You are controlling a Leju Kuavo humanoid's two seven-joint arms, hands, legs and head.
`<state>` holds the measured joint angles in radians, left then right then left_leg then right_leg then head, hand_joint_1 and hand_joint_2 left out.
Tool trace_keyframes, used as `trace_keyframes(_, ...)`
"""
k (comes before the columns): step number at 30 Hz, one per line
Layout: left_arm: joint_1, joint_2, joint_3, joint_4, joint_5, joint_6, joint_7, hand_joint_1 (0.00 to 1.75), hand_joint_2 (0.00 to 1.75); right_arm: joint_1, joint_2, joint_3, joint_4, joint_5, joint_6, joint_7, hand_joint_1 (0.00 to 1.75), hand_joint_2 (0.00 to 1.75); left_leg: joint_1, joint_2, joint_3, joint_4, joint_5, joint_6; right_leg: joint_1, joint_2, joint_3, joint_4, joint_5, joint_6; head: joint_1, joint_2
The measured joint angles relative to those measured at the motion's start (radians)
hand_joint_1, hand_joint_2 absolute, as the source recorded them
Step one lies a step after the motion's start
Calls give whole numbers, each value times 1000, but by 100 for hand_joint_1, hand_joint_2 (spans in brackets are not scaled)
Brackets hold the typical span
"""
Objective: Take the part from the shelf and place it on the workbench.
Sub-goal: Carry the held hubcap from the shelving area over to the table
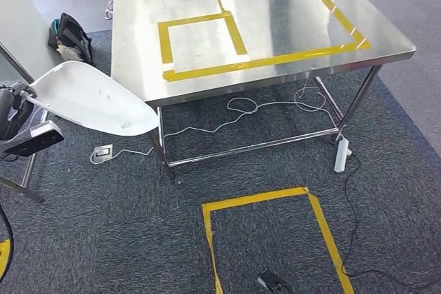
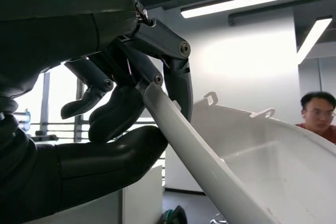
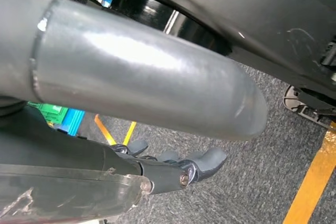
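A large white curved part (image 1: 94,98) hangs in the air at the left, just short of the workbench's near-left corner. My left hand (image 1: 13,111) grips its left end. Close up in the left wrist view, the dark fingers and thumb of my left hand (image 2: 118,108) clamp the part's thin white rim (image 2: 198,156). The steel workbench (image 1: 291,32) stands ahead, marked with yellow tape rectangles (image 1: 200,39). My right hand (image 3: 170,169) hangs over the grey carpet, its fingers stretched out and holding nothing.
A yellow tape square (image 1: 270,239) marks the carpet in front of the workbench. Cables and a white power strip (image 1: 340,154) lie under the bench. A bag (image 1: 73,36) sits at the back left. A metal frame leg (image 1: 26,170) stands at my left. A person (image 2: 318,111) stands beyond the part.
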<state>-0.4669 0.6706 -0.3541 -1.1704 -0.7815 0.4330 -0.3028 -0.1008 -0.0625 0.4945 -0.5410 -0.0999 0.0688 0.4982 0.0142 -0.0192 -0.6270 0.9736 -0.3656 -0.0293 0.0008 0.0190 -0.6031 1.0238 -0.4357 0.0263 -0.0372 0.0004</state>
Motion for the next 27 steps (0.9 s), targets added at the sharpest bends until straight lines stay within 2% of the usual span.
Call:
trace_keyframes(3,-8,-20,-14,27,-7,20,-14,175,175,-12,0,4,4,-9,7,0,0,0,0,0,-2,0,2,-6,0,-1,-1,0,2,-2,0,0)
trace_keyframes(6,-60,-54,-33,117,11,35,-61,175,175,-26,0,13,9,-8,24,0,0,0,0,0,-5,0,4,-8,0,-2,-3,0,4,0,0,0)
trace_keyframes(11,-181,-126,-64,347,36,80,-160,175,175,-60,3,36,23,-1,47,0,0,0,-3,-1,-9,2,7,-5,-3,-2,-6,-1,10,2,0,0)
trace_keyframes(16,-266,-201,-94,523,31,103,-194,175,175,-90,13,54,45,3,62,2,0,0,-5,-1,-11,2,10,-2,-5,-3,-7,-2,13,5,0,0)
trace_keyframes(21,-316,-256,-124,630,22,114,-210,175,175,-111,24,68,65,6,75,2,0,0,-5,-1,-13,2,11,-2,-6,-2,-9,-2,15,7,0,0)
trace_keyframes(24,-336,-279,-143,668,62,81,-248,175,175,-122,31,77,77,-10,71,3,0,0,-5,-1,-13,3,11,-2,-6,-2,-10,-2,15,7,0,0)
trace_keyframes(26,-328,-285,-182,608,111,-2,-240,175,175,-120,34,73,83,-43,50,2,0,0,-5,-1,-15,4,12,-1,-6,-3,-12,-2,15,7,0,0)
trace_keyframes(27,-320,-283,-209,540,124,-51,-202,175,175,-115,33,69,84,-54,43,2,0,0,-5,-2,-17,4,13,-1,-6,-5,-12,-2,15,7,0,0)
